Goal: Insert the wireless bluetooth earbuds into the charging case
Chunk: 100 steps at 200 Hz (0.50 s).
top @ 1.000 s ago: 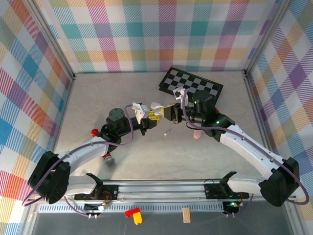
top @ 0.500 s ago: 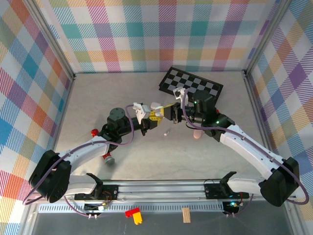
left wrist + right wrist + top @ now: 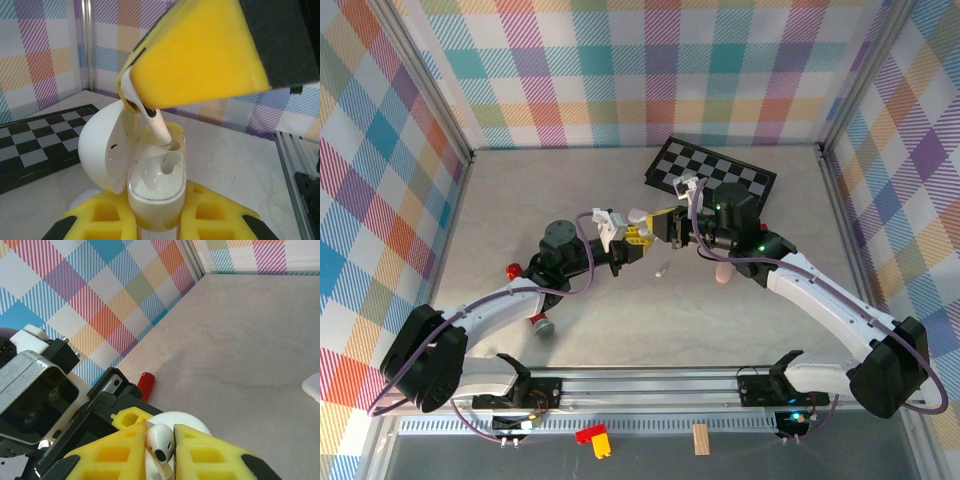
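In the left wrist view the earbud (image 3: 159,127) has its head hidden behind a yellow finger (image 3: 200,55) of the right gripper (image 3: 160,434). The charging case (image 3: 155,185) is just above the lower edge, between the fingers (image 3: 210,217) of the left gripper (image 3: 155,202). From above, the held earbud is too small to make out.

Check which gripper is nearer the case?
Left. The left gripper clamps the case; the right gripper is just above it, pinching an earbud with its stem at a socket.
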Available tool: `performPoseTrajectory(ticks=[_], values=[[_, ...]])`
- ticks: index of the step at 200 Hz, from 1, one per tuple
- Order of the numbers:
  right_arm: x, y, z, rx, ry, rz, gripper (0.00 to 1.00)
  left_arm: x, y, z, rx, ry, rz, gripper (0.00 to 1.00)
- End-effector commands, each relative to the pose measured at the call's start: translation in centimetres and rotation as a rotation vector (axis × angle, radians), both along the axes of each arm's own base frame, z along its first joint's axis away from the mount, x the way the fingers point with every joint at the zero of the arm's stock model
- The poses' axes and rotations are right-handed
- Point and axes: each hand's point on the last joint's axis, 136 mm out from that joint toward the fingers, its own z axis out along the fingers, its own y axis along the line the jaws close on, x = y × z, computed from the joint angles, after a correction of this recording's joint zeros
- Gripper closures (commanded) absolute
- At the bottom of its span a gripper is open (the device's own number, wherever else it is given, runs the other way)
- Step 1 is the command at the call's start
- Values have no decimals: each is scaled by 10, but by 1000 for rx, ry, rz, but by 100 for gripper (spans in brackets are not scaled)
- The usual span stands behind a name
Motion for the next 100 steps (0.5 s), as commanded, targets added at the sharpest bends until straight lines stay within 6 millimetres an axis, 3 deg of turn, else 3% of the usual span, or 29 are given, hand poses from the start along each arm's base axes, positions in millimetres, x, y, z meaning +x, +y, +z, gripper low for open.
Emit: performPoseTrajectory(ticks=[1,100], values=[[0,-2,-7,3,14,-5,82,-1,-3,33,-99,-63,-7,100],[0,-10,-10,-6,5,-42,82,4,-2,39,-131,-60,13,100]])
